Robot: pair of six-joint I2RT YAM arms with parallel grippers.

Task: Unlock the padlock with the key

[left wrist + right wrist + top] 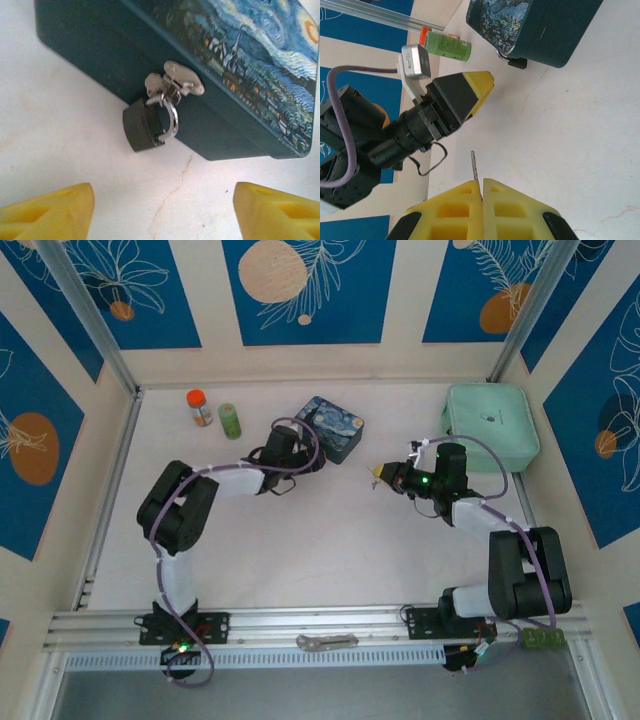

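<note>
The right hand (481, 186) is pinching the key (474, 166) between closed fingers, its tip poking out. The left hand (164, 202) is gaping wide above the desk (50, 130). Beyond it, the padlock (141, 125) is hanging from the hasp of the tin (235, 105).

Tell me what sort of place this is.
Probably a robot lab work cell, not a home: a left arm and right arm bolted to a metal rail at a white table, walled in by blue panels, with props like a tin carrying a padlock.
</note>
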